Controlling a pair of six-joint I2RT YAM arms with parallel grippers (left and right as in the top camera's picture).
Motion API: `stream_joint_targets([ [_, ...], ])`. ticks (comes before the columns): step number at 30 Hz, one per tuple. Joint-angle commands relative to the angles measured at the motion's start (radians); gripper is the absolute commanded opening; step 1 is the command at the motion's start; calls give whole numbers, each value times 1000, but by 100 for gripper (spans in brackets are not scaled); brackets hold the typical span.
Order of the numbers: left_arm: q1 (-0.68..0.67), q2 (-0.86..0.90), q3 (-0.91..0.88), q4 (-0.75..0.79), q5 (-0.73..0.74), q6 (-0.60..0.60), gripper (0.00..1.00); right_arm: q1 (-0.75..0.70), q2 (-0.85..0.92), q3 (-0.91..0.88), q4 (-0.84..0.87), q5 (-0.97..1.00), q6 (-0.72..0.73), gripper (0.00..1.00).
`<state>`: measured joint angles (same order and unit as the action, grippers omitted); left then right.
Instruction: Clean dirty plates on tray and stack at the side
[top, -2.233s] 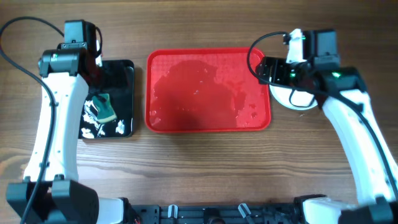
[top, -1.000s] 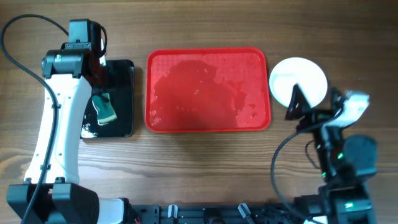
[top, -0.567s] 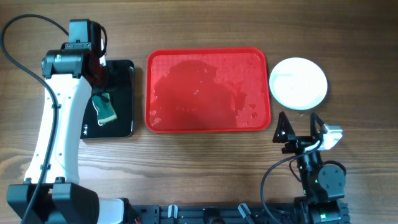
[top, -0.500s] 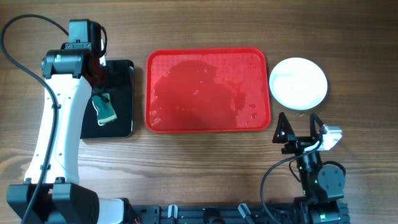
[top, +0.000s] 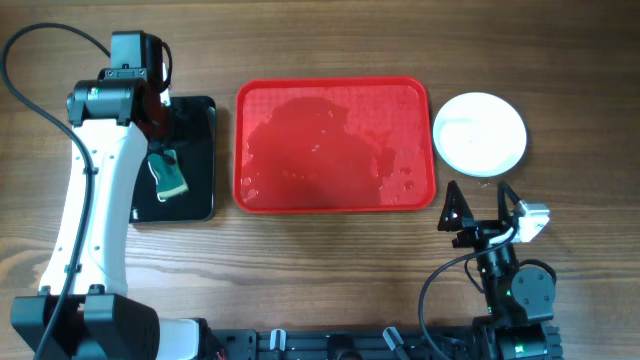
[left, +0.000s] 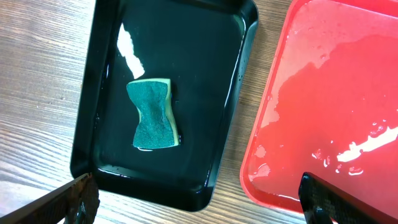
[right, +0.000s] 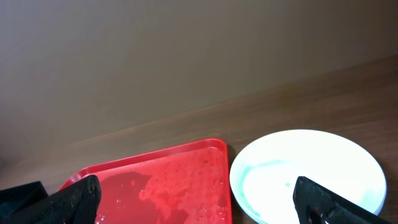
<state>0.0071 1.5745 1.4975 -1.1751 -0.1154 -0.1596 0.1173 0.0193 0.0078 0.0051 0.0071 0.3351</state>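
The red tray (top: 335, 145) lies at the table's centre, bare of plates, with wet patches; it also shows in the left wrist view (left: 336, 106) and the right wrist view (right: 161, 180). A white plate (top: 480, 133) sits on the table right of the tray, with a faint turquoise ring in the right wrist view (right: 311, 171). I cannot tell whether other plates lie under it. No turquoise plate shows on its own. My right gripper (top: 482, 205) is open and empty near the front edge, short of the plate. My left gripper (left: 199, 202) is open and empty above the black tray.
A small black tray (top: 195, 160) stands left of the red tray and holds a green sponge (top: 170, 175), also seen in the left wrist view (left: 153, 115). The left arm (top: 95, 190) stretches along the table's left side.
The right arm has drawn back from the white plate to the table's front edge and left the plate on the table. Over the last half second nothing moves. The left arm shifted only slightly.
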Motion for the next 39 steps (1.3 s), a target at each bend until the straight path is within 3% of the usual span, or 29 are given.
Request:
stream_joint_targets([
  [1,-2,-1,11,0,-2,-12,100,4,-5,-3,2,-15,-10,99],
  [9,-7,-33,10,3,-2,-12,100,4,-5,-3,2,-15,-10,100],
  [12,-29,-133,8,11,-3,-12,100,4,-5,-3,2,-15,-10,100],
  [15,-48,-287,-39,149,0,-13,100,4,-5,-3,2,-15,-11,100],
  [17,-46,-406,-122,307,19,-12,100,4,-5,-3,2,-15,-10,100],
  [22,-12,-803,-539,752,81,-12,100,4,-5,-3,2,-15,-10,100],
  [26,-10,-1075,-867,986,81,-12,100,4,-5,-3,2,-15,-10,100],
  [33,-11,-1401,-1248,1149,108,-12,100,4,-5,-3,2,-15,-10,100],
  [39,-11,-1551,-1439,1199,126,-11,100,4,-5,-3,2,-15,-10,100],
])
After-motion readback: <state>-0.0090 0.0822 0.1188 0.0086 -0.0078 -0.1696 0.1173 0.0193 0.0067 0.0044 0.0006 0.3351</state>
